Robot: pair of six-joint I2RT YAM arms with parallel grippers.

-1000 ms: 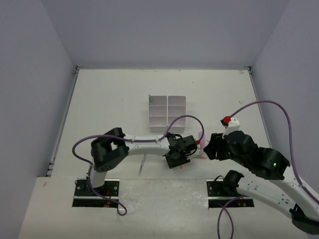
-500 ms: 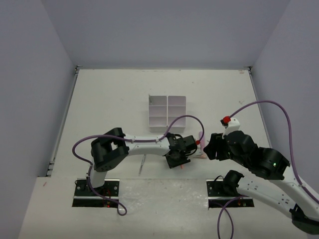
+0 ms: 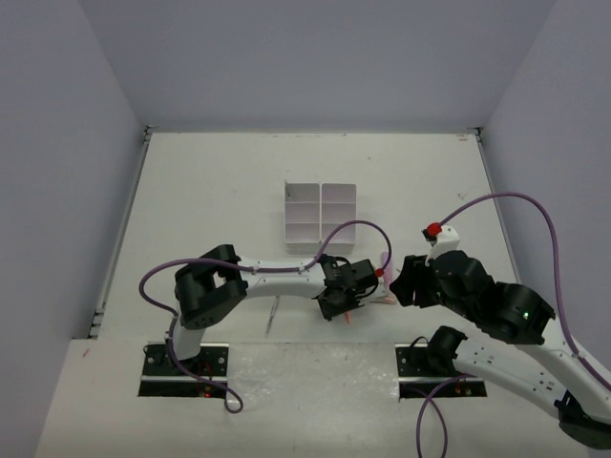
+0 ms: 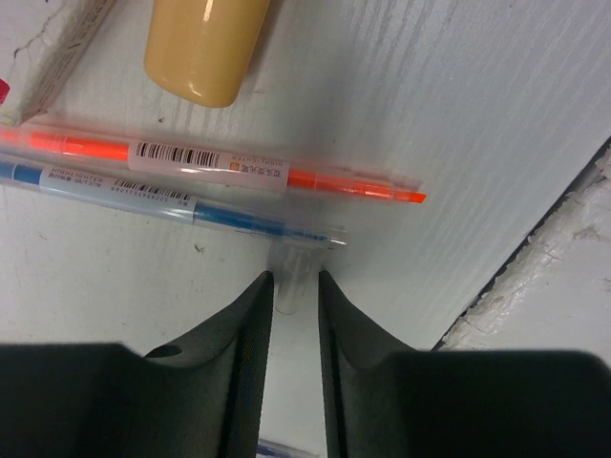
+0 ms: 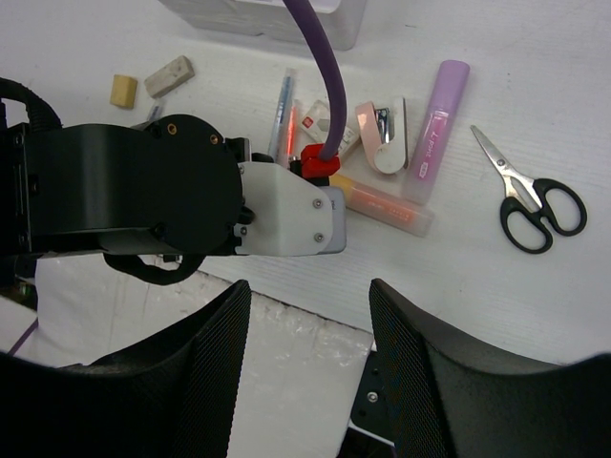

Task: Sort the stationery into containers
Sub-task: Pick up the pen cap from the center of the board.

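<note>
My left gripper (image 4: 294, 281) is closing on a small clear item (image 4: 285, 286) whose tip pokes out between the fingertips, low over the table. Just beyond it lie an orange pen (image 4: 210, 164), a blue pen (image 4: 172, 200) and a tan rounded item (image 4: 205, 48). In the top view the left gripper (image 3: 342, 303) is at the near edge beside the pile, and the white six-compartment organizer (image 3: 320, 218) stands further back. My right gripper (image 5: 307, 291) is open and empty, to the right of the left wrist. Below it lie black-handled scissors (image 5: 535, 205), a pink marker (image 5: 439, 114) and an orange marker (image 5: 387, 205).
A tan eraser (image 5: 122, 91) and a greyish eraser (image 5: 169, 76) lie left of the pile. The board's front edge (image 4: 535, 258) runs close to the left gripper's right. The left arm's purple cable (image 5: 320, 67) crosses over the pile.
The left gripper has not moved sideways. The right arm has not moved.
</note>
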